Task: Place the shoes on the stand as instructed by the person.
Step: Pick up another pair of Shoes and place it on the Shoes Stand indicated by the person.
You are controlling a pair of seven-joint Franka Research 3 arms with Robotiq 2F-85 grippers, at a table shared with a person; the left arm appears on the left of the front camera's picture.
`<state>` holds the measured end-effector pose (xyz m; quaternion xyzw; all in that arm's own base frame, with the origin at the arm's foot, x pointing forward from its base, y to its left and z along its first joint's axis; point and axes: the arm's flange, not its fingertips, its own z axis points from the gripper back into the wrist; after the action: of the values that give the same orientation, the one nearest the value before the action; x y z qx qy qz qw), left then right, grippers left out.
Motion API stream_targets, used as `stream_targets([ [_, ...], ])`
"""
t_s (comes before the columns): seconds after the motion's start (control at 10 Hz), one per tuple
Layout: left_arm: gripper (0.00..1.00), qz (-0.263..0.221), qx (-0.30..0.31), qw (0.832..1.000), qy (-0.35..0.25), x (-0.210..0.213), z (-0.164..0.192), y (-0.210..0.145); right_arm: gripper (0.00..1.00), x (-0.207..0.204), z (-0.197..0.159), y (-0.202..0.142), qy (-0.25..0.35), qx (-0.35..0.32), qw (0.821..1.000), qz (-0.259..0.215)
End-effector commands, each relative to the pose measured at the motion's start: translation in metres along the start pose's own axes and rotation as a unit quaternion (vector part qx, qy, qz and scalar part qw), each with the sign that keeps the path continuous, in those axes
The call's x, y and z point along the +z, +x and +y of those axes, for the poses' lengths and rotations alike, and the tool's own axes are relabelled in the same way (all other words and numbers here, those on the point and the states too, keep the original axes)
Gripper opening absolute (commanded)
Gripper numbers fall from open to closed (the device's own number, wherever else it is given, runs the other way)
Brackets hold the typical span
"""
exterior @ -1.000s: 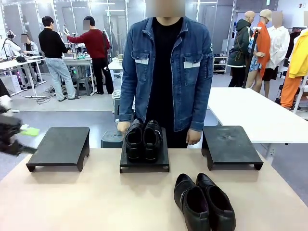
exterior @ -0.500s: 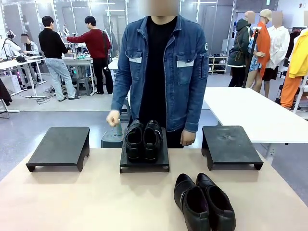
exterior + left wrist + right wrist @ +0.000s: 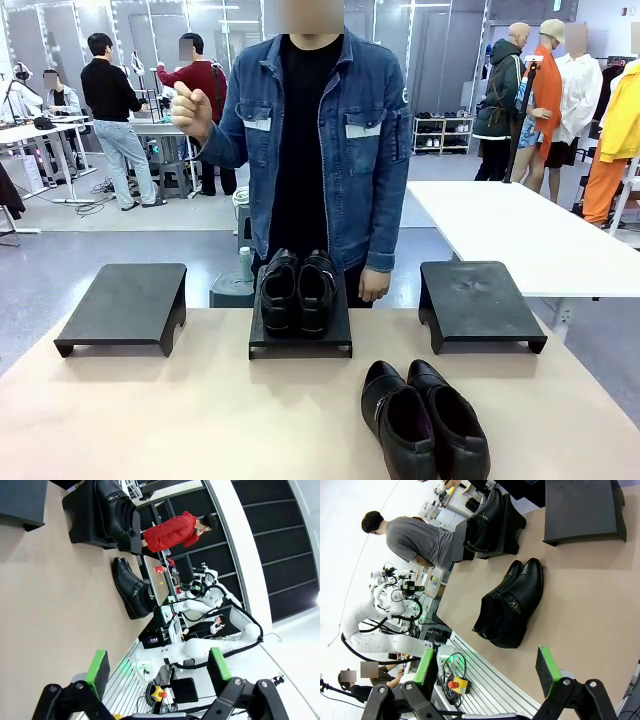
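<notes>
The shoes (image 3: 425, 420) at five o'clock are left on the worktop (image 3: 180, 420) pending a cue from the person (image 3: 320, 150); the left gripper (image 3: 157, 670) and right gripper (image 3: 485, 672) are held spread wide, empty.

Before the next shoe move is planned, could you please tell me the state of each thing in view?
Far shoes: side by side, upright on the middle stand.
Near shoes: side by side on the table, on no stand.
Left stand: top bare.
Right stand: top bare.
Person's raised hand: at shoulder height, fingers curled.
Left tool: open, holding nothing.
Right tool: open, holding nothing.
</notes>
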<state>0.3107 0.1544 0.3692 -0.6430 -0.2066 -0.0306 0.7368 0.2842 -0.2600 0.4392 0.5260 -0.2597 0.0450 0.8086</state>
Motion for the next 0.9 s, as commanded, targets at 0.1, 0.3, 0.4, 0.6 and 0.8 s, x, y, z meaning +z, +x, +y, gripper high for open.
stream_targets([
  [0.1,1.0,-0.003,-0.001,1.0,-0.004,0.0023,-0.0004,-0.0033,1.0,0.001,0.0012,0.0002,0.004,0.004,1.0,-0.005],
  [0.3,1.0,-0.003,-0.001,1.0,-0.004,0.0023,-0.0004,-0.0033,1.0,0.001,0.0012,0.0002,0.004,0.004,1.0,-0.005],
  [0.4,1.0,-0.003,-0.001,1.0,-0.004,0.0023,-0.0004,-0.0033,1.0,0.001,0.0012,0.0002,0.004,0.004,1.0,-0.005],
  [0.6,1.0,-0.003,-0.001,1.0,-0.004,0.0023,-0.0004,-0.0033,1.0,0.001,0.0012,0.0002,0.004,0.004,1.0,-0.005],
  [0.8,1.0,-0.003,-0.001,1.0,-0.004,0.0023,-0.0004,-0.0033,1.0,0.001,0.0012,0.0002,0.004,0.004,1.0,-0.005],
])
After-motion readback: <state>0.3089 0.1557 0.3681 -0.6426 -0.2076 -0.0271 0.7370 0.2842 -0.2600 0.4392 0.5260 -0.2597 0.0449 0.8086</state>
